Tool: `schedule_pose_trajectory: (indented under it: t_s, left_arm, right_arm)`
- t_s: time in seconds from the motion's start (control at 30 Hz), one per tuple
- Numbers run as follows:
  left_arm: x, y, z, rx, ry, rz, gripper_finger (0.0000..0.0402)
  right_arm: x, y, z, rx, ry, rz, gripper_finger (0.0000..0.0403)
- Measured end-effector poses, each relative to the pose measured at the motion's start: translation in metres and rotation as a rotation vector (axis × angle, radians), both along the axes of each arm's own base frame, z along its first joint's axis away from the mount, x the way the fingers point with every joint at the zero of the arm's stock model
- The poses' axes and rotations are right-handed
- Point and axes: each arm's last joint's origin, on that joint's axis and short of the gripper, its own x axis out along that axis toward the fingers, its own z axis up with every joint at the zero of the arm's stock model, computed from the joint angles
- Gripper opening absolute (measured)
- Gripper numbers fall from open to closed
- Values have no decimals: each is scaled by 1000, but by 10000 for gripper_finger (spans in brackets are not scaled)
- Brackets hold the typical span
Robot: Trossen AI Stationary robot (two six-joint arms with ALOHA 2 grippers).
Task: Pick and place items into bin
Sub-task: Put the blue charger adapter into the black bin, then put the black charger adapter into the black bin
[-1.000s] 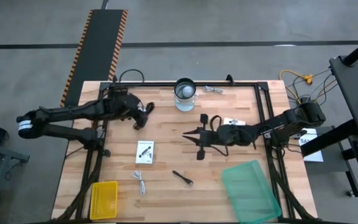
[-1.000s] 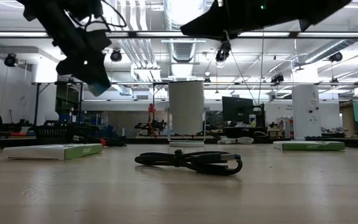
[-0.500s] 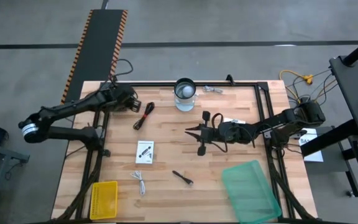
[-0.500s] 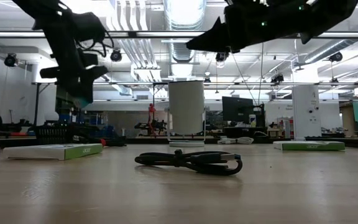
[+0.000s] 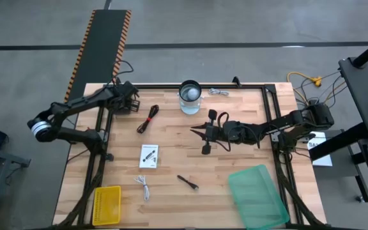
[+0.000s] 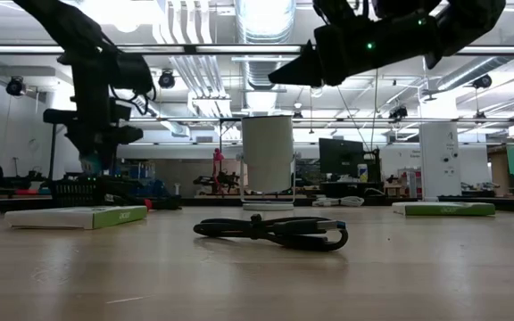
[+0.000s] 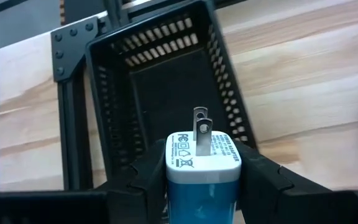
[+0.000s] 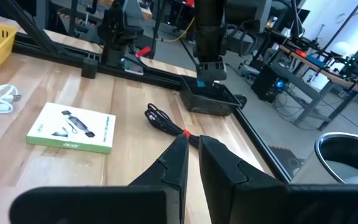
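My left gripper (image 5: 128, 103) hangs over a black slotted bin (image 7: 160, 81) at the table's far left corner, shut on a white and blue plug adapter (image 7: 202, 158). My right gripper (image 5: 197, 131) is shut and hovers mid-table, touching nothing. Lying flat on the wood are a black cable with a red tie (image 5: 147, 119), a white packet (image 5: 149, 156), a second packet (image 5: 240, 124) beside the right arm, a short white cable (image 5: 143, 187), a short bundled black cable and a second white cable at the far edge. My left gripper pinches the adapter's blue body (image 7: 202, 196) between its two fingers (image 7: 260, 177), one on each of two opposite sides. The fingers point down from above. The adapter is lifted clear over the bin, its white face and metal prongs (image 7: 200, 127) facing up toward my wrist camera.
A whitish round container (image 5: 190, 96) stands at the far edge. A green translucent tray (image 5: 257, 195) lies at the near right, a yellow basket (image 5: 107, 204) at the near left corner. Black frame rails (image 5: 275, 115) run along the table's sides.
My left gripper has carried the adapter from beside the black cable toward the table's far left corner, tipping from slanted to pointing more steeply down over the black bin. The right gripper has drawn back slightly toward the far right.
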Motion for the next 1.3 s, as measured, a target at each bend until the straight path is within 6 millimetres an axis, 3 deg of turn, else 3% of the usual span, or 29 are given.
schedule_pose_trajectory:
  t_s: [0.2,0.4,0.53,0.73,0.97,1.2,1.3]
  left_arm:
    - [0,5,-7,-32,65,-40,143]
    - [0,6,-7,-38,88,-73,259]
    - [-1,5,-5,-37,103,-109,297]
    - [-4,0,4,-28,83,-200,304]
    - [-8,-13,22,-43,-96,-330,306]
    - [6,-46,36,-283,-497,-767,306]
    - [13,-62,39,-321,-520,-877,306]
  right_arm:
    - [0,-2,-1,-27,14,0,29]
    - [-1,-2,-2,-43,23,3,29]
    - [-1,-2,-2,-43,23,4,29]
    - [-1,-2,-2,-43,23,4,29]
    - [-1,-2,-2,-43,23,4,29]
    - [-1,-2,-2,-60,26,7,29]
    - [-1,-2,-2,-61,26,7,29]
